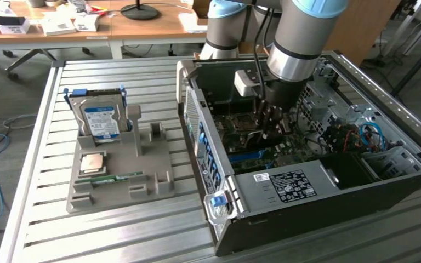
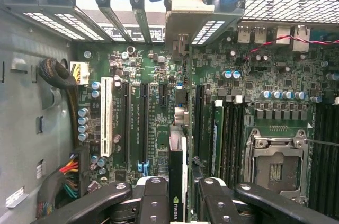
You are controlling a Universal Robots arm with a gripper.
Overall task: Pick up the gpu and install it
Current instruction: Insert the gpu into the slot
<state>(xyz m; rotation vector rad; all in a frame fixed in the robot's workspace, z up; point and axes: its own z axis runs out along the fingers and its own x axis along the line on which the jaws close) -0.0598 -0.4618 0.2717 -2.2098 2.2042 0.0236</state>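
Observation:
In the wrist view the gpu (image 2: 177,173) shows edge-on as a thin dark card with a green logo, and my gripper (image 2: 180,195) is shut on it between the black fingers (image 2: 154,203). The card runs over the green motherboard (image 2: 153,102), beside two long black slots (image 2: 135,123). Its grey metal end bracket (image 2: 185,9) stands at the case's rear slot openings. I cannot tell whether the card's edge sits in a slot. In the exterior view the gripper (image 1: 273,126) reaches straight down into the open computer case (image 1: 195,118).
A grey tray (image 1: 115,192) on the slatted metal table holds an upright hard drive (image 1: 99,120), a square chip (image 1: 94,163) and a green memory stick (image 1: 112,178). Inside the case are a processor socket (image 2: 275,166), memory slots (image 2: 228,139), cable bundles (image 2: 63,176) and blue and red wires (image 1: 368,137).

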